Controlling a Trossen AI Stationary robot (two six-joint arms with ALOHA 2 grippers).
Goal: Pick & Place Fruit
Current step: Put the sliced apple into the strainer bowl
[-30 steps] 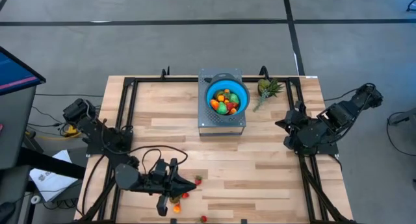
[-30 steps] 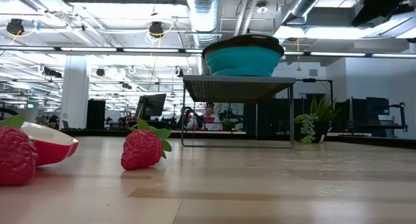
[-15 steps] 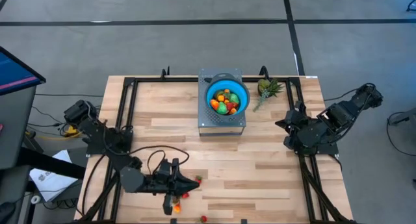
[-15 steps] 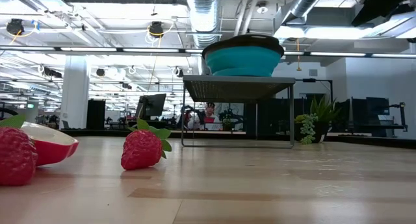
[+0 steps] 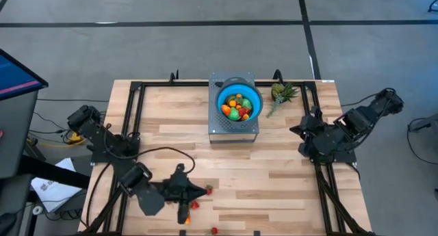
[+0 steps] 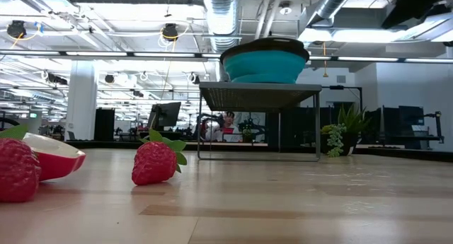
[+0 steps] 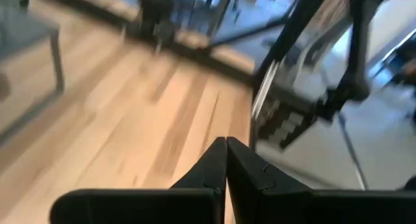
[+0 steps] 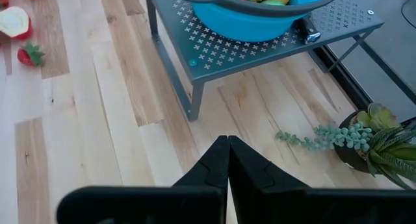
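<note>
Wooden slatted worktop [image 5: 274, 161], high view: left pincer [image 5: 204, 191] pinched shut, empty, well above loose small red and orange toy fruits [image 5: 194, 204] near front edge; shut tips risk knocking them off if lowered.
Low view: strawberry [image 6: 156, 161] could roll.
Right wrist view: right pincer [image 8: 227, 143] shut, empty, parked; round blue plastic bowl [image 8: 253, 19] already full, spill risk.

One blue bowl [image 5: 239, 103] sits on one perforated metal stand [image 8: 273, 39], heaped with toy fruits [image 5: 237, 107] — too tightly packed to count. Loose on the wooden table [image 5: 274, 174] near its front edge lie about five small fruits — two strawberries [image 6: 154, 161] and one cut red half [image 6: 51, 156] show at table height. One small potted plant [image 5: 281, 94]. Two arms.
</note>
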